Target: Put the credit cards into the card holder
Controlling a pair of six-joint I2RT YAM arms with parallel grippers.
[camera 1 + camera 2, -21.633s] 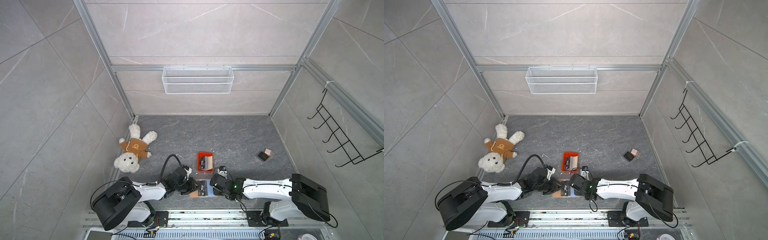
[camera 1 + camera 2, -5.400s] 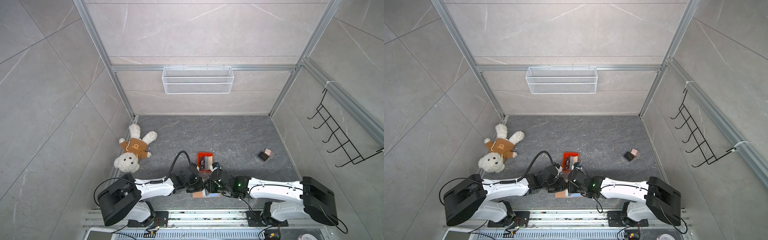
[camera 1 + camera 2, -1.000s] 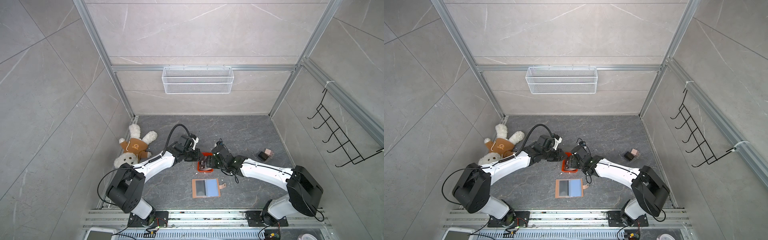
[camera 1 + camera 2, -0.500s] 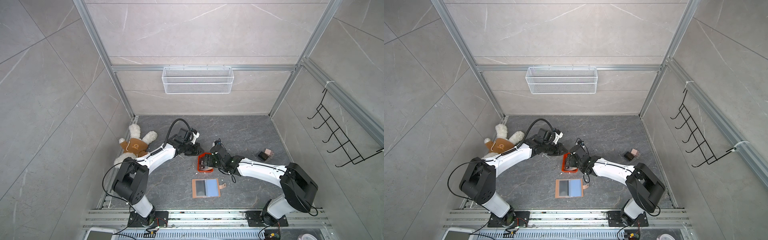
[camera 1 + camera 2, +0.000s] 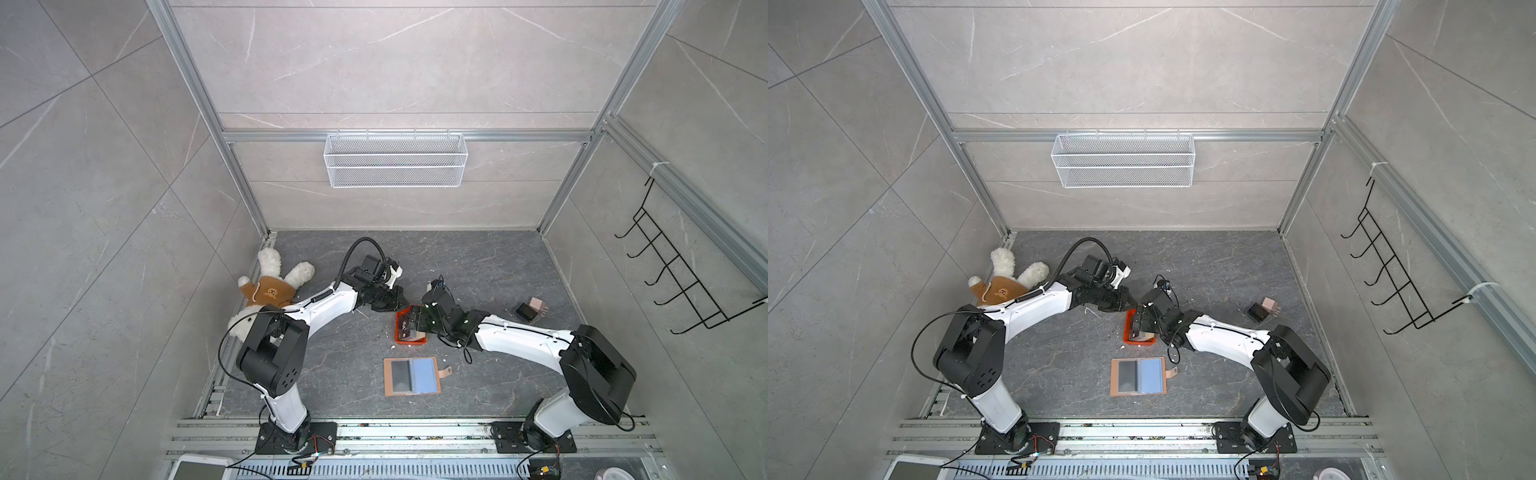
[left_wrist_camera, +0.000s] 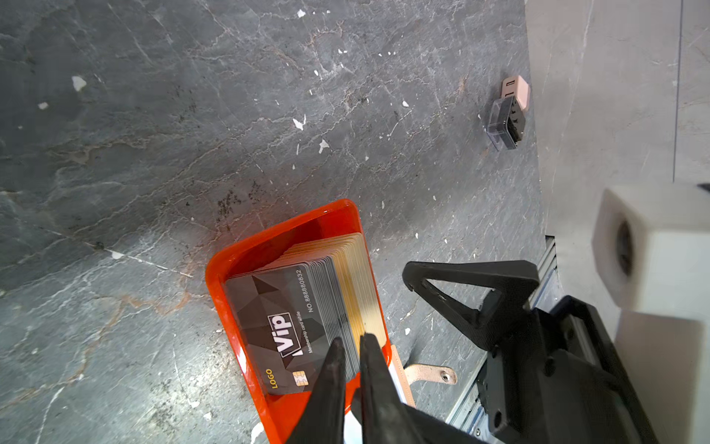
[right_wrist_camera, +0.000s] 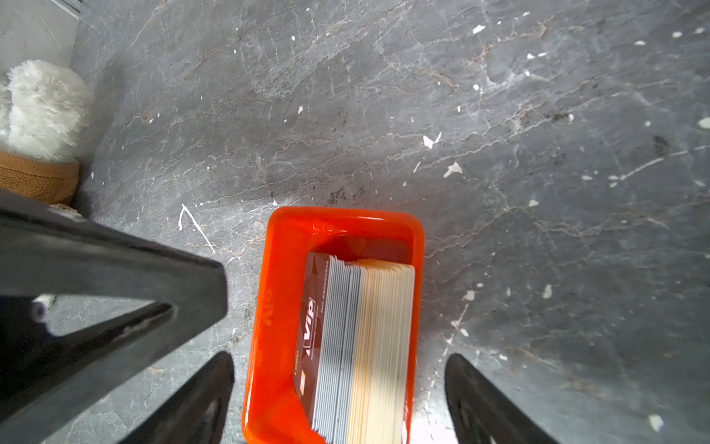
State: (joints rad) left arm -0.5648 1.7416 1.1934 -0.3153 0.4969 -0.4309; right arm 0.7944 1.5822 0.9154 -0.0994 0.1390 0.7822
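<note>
Left gripper [image 6: 351, 340] nearly clenched at cards [image 6: 284, 307] top edge, pinch unclear; right gripper [image 7: 340, 359] released, straddling tray [image 7: 345, 217]. Brace tray, isolate one card, lift straight, carry near to holder [image 5: 424, 374].

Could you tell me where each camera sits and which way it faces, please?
Top views: high above the arm bases, facing down; both whole arms, left gripper and right gripper at the orange tray, card holder nearer the bases.
Left wrist: on the left arm, looking past its gripper at the credit cards; a right gripper finger shows.
Right wrist: on the right arm, looking down between its open gripper's fingers at the tray; a left gripper finger shows.
Shared: all show the tray of cards.
</note>
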